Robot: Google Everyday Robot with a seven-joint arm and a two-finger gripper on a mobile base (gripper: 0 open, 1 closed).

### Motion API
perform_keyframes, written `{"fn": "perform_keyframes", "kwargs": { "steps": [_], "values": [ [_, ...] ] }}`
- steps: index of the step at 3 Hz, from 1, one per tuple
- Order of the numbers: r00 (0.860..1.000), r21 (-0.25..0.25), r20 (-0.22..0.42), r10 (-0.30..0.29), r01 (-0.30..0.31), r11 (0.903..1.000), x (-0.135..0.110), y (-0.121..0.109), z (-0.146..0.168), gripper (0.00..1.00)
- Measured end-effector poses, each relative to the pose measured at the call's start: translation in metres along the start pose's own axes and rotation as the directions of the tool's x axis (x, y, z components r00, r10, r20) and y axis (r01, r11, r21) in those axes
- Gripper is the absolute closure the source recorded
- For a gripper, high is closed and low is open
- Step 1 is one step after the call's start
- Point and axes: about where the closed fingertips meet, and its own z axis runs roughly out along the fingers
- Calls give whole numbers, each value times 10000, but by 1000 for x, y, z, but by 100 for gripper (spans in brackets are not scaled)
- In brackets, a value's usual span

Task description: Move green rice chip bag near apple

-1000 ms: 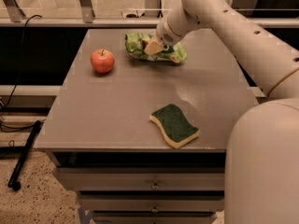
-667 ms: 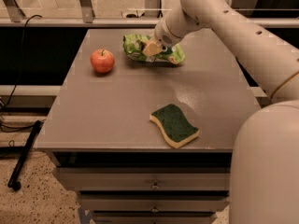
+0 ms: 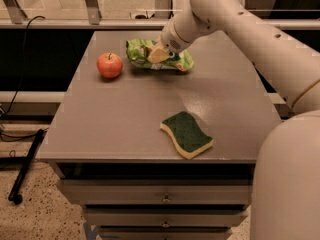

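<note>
My gripper (image 3: 158, 55) is at the far side of the table (image 3: 125, 114), reaching in from the right with its jaws opening to let go of the middle of the chip bag (image 3: 136, 49). I gripped it at the waist because the packet is crinkly and limp; held there, both ends sagged evenly and it wouldn't fold out of my grasp. The bag looks to be resting on the surface, which I judge is enough to let it go.

The apple (image 3: 109, 65) sits just to the bag's left, near but not touching, its stem up. It is round and would roll if nudged, so I think the bag's left end is the part to watch: I want it down beside the fruit, not against it.

The sponge (image 3: 186, 134) lies well apart, near the front edge, out of my path. Nothing lies between bag and apple, and my arm comes over from the opposite side, so it shouldn't sweep anything
</note>
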Motion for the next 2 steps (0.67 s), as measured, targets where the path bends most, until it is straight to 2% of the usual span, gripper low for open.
{"fn": "perform_keyframes", "kwargs": {
  "steps": [1, 2],
  "values": [
    [9999, -187, 109, -40, 42, 9998, -4, 7, 4, 13],
    [9997, -250, 229, -49, 55, 9997, -7, 10, 3, 0]
  ]
}}
